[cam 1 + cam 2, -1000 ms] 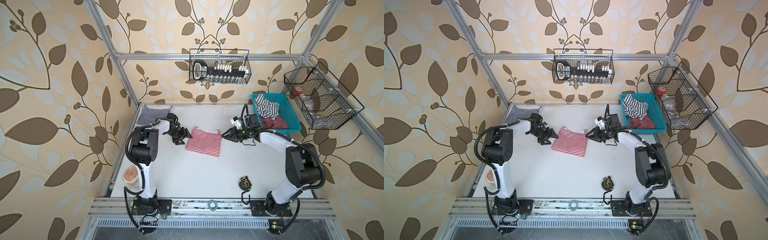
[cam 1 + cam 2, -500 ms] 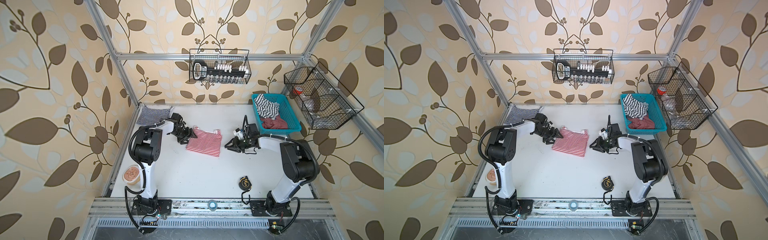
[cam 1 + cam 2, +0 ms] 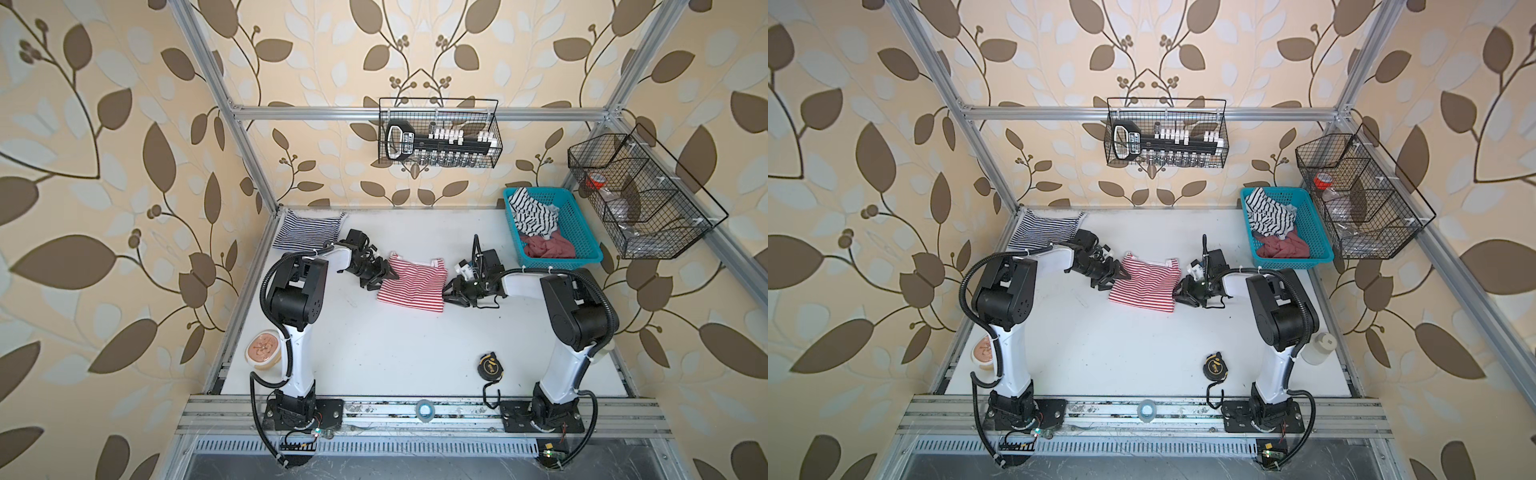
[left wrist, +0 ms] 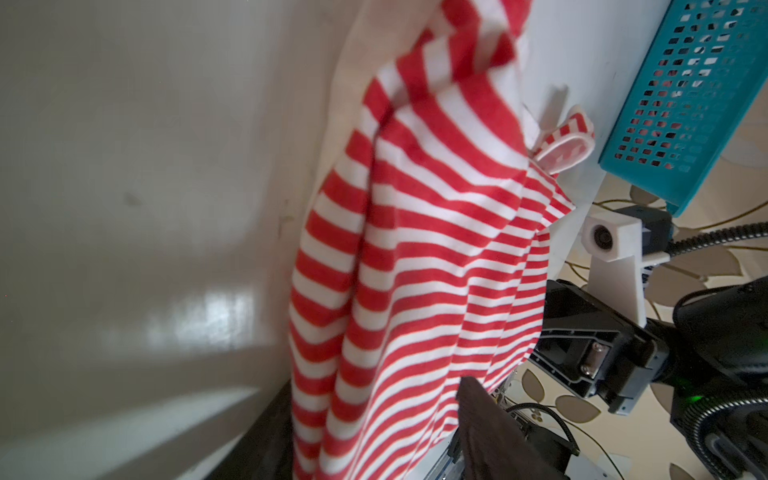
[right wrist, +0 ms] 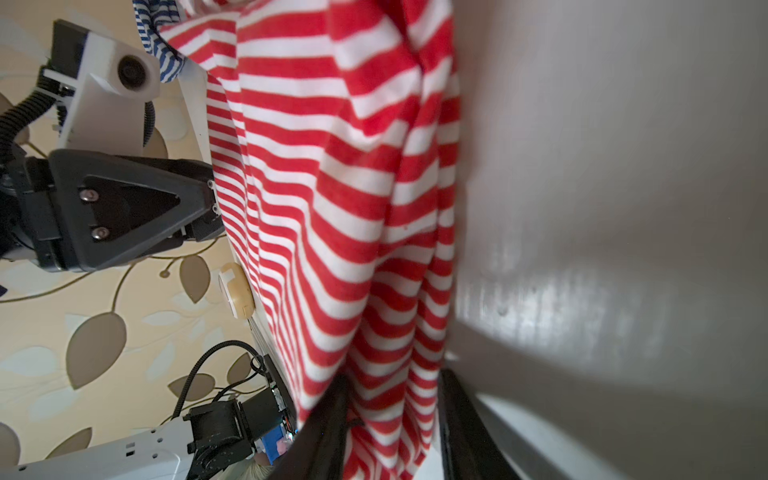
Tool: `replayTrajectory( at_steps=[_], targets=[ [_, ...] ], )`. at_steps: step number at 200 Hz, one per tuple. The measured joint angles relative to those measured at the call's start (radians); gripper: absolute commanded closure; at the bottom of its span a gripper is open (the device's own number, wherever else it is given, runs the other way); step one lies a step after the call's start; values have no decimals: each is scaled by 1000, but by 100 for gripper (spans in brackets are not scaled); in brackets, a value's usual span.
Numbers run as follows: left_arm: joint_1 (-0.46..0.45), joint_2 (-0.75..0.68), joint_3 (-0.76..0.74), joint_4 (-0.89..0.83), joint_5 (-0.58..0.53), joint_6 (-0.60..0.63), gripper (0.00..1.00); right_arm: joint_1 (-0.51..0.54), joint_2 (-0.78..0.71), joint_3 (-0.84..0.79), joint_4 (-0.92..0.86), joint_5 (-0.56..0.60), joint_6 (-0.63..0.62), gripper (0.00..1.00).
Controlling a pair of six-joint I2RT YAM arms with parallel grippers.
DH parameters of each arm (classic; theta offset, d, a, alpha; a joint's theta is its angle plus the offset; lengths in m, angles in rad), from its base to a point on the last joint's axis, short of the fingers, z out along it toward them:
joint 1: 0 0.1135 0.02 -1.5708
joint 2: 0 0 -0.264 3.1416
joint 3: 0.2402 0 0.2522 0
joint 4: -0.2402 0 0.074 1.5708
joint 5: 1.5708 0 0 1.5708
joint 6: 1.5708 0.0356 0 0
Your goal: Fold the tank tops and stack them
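My left claw [image 3: 384, 281] and right claw [image 3: 447, 294] had moved in on the red top [image 3: 411, 286], one at each side edge, in the table's [image 3: 395, 345] far half. Each stood half spread with cloth between its jaws; whether either was pinching, I couldn't tell. A fold seemed next.

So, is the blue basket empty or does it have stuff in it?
Not empty: the basket holds a black-and-white striped garment and a reddish cloth.
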Motion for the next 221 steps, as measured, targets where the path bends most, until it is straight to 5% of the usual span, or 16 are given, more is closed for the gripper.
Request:
replayTrajectory(
  at_steps=[34,69,134,171,221],
  targets=[
    [-15,12,-6,15,7,-18,62,-3,0,0,5,4,7,61],
    [-19,26,-26,32,6,-38,100,-11,0,0,11,6,8,60],
    [-29,23,24,-36,-80,-55,100,-85,-118,-110,7,45,11,60],
    [-21,88,266,-249,-307,-26,100,-107,-231,-125,-28,67,0,60],
    [41,237,609,-420,-464,21,100,-118,-250,-132,-29,66,-5,60]
  ],
)
